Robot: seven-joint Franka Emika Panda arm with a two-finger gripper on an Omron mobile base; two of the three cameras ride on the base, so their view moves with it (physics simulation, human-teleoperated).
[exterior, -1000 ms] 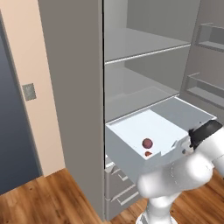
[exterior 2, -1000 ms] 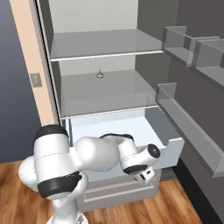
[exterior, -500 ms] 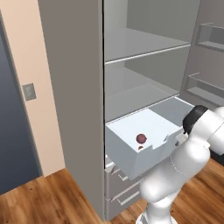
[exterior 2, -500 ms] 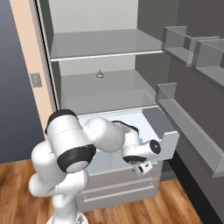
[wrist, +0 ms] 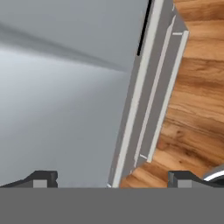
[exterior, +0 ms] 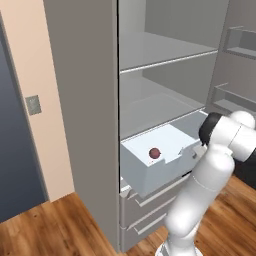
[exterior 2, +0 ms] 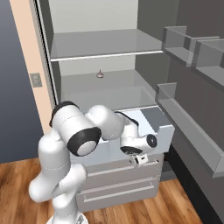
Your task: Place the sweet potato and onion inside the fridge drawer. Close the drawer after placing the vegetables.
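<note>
in the left base view the fridge drawer [exterior: 160, 167] stands pulled out of the open fridge, above two flat-fronted grey drawers [exterior: 150, 210]. the onion [exterior: 155, 153] lies on the drawer's white floor, near the notched front wall. the sweet potato cannot be made out; it may lie behind that wall. to the right, the gripper [exterior 2: 141, 159] hangs just outside the drawer's front, and in the hand view its fingers [wrist: 41, 179] are spread wide with nothing between them, looking down the drawer front toward the wood floor [wrist: 197, 113].

handling: the drawer is judged to be a stiff, light bin that slides on runners. its flat front wall is smooth, so a push is best applied squarely near the middle of that face, not at a corner, to avoid skewing. the onion is round and free to roll, so a gentle push is advised.
</note>
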